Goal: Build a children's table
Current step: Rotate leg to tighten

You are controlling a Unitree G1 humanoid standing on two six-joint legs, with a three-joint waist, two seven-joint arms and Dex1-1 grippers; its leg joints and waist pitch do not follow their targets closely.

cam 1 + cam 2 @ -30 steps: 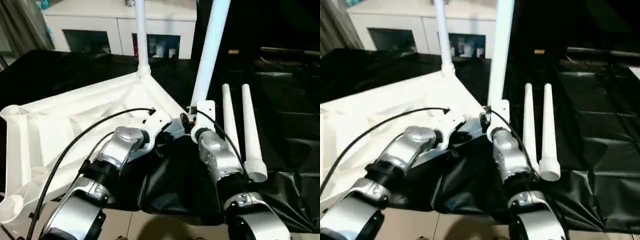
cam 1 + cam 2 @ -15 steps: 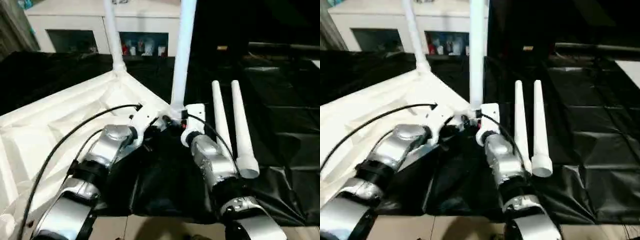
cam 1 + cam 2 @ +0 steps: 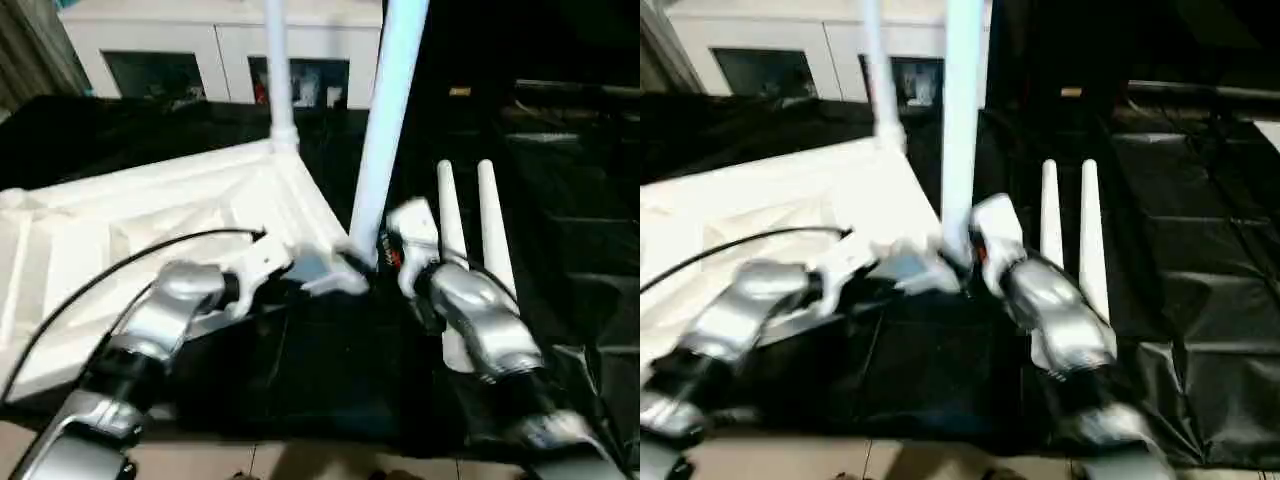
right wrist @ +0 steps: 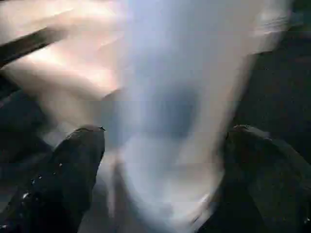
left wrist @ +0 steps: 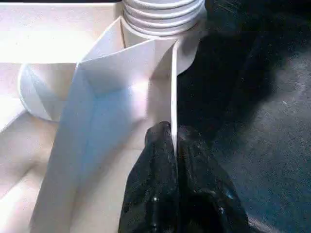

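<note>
The white table top (image 3: 120,220) lies upside down, ribs up, on black cloth. One white leg (image 3: 279,80) stands in its far corner socket. A second leg (image 3: 390,130) rises, slightly tilted, from the near right corner. My right gripper (image 3: 385,250) is open around the low end of that leg, one finger (image 4: 77,160) on each side. My left gripper (image 3: 335,275) is beside the same corner, shut on a thin upright rib (image 5: 173,87) of the top. A ribbed white collar (image 5: 160,12) sits in the socket just beyond it.
Two loose white legs (image 3: 447,210) (image 3: 492,220) lie side by side on the black cloth (image 3: 330,370), partly behind my right forearm. A white cabinet with glass doors (image 3: 200,50) stands behind the table. Pale floor shows along the near edge.
The view has shifted. My right forearm has swung out to the right and its wrist has turned, the gripper now open around the leg at the corner. My left gripper stays on the rib.
</note>
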